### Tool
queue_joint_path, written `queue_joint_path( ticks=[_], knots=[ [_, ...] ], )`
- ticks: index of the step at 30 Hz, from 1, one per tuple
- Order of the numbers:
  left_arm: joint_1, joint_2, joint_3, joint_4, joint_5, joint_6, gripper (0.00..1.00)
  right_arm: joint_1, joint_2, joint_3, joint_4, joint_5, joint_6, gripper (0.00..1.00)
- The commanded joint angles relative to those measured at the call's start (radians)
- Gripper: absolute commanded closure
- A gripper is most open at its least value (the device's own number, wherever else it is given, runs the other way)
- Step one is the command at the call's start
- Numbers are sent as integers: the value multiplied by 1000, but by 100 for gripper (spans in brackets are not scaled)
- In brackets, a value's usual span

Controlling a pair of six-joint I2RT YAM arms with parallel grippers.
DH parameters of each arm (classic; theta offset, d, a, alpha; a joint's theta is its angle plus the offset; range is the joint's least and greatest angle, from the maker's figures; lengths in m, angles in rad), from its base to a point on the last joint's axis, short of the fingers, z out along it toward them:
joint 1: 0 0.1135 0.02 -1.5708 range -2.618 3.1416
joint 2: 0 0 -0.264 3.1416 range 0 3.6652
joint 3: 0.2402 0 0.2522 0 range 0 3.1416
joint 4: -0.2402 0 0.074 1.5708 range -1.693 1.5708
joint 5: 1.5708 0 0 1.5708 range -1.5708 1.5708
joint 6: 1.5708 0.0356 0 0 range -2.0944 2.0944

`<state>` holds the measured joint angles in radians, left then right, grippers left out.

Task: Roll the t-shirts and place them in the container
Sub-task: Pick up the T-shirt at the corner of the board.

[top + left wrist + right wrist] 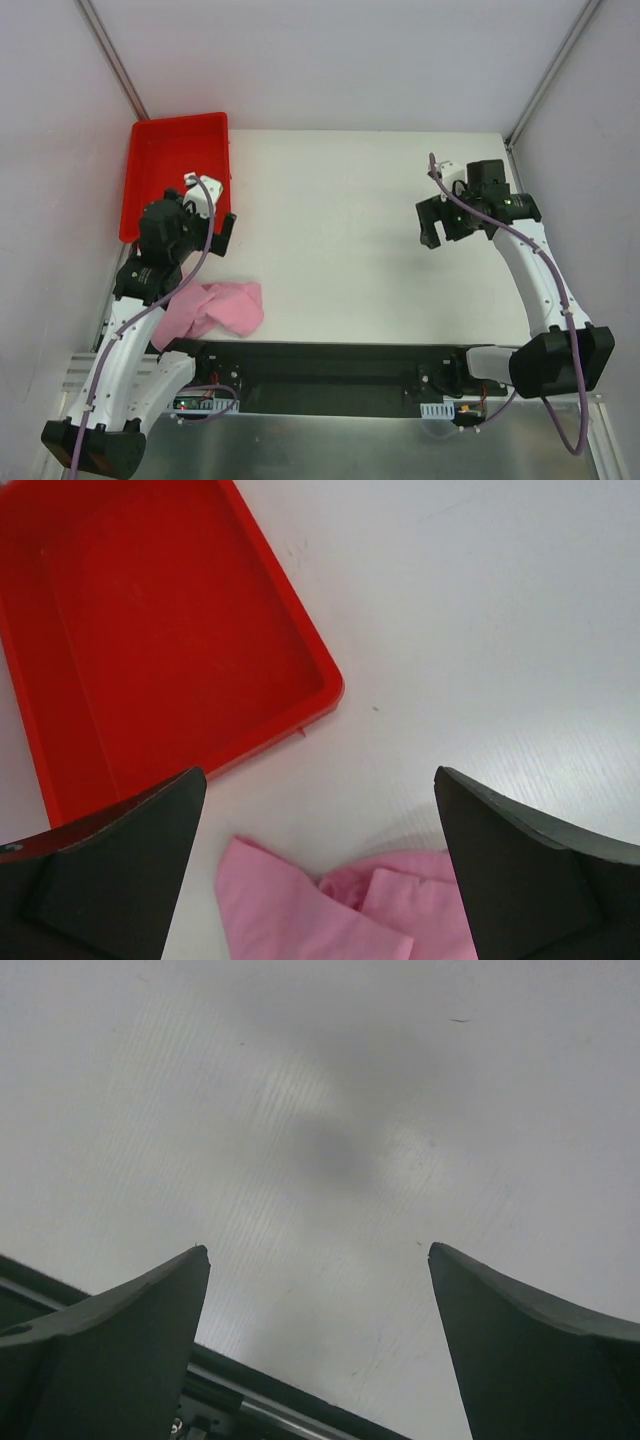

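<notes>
Left gripper (320, 776): jaws spread wide, nothing in them. It hangs over the table (340, 230) just beside the near right corner of the red tray (180, 630). T-shirt (218, 306) is on the table, not in the tray. It sits on the near side of that gripper, toward the arm bases, close but not touching. In the left wrist view it shows at the bottom edge between the two fingers. It's a crumpled pink heap, not rolled. Long axis runs diagonally, from near-left by the left arm's base to far-right. The left end is partly hidden under the arm, so can't tell collar from hem. Right gripper (318, 1252): also wide open and holding nothing, over bare table on the right, well apart from the t-shirt.
</notes>
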<state>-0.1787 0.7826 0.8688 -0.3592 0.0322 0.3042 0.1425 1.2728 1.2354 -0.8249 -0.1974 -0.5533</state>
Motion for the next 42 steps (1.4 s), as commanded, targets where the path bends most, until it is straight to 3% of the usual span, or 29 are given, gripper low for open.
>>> queue_joint_path(
  ticks=[1, 3, 6, 11, 18, 24, 27, 32, 42],
  knots=[
    [71, -32, 19, -179, 32, -33, 1, 45, -4, 76, -161, -196, -145, 4],
    [82, -25, 47, -315, 61, -37, 1, 104, 23, 120, -212, -339, -198, 4],
    [84, 3, 113, -514, 92, -40, 1, 286, 92, 157, -200, -326, -256, 1],
    [257, 6, 131, -560, 66, -5, 1, 534, 249, 272, -137, -238, -289, 3],
    [355, 50, 168, -607, -15, -51, 2, 759, 588, 502, -115, -247, -281, 12],
    [470, 109, 240, -595, 116, -144, 9, 861, 776, 677, -68, -313, -206, 15],
    [582, 161, 315, -598, 245, -224, 10, 897, 864, 777, -49, -333, -148, 16],
    [679, 251, 442, -639, 402, -290, 11, 940, 963, 828, 6, -381, -33, 17],
    [706, 261, 453, -661, 399, -278, 13, 951, 1079, 845, 49, -438, 62, 20]
  ],
)
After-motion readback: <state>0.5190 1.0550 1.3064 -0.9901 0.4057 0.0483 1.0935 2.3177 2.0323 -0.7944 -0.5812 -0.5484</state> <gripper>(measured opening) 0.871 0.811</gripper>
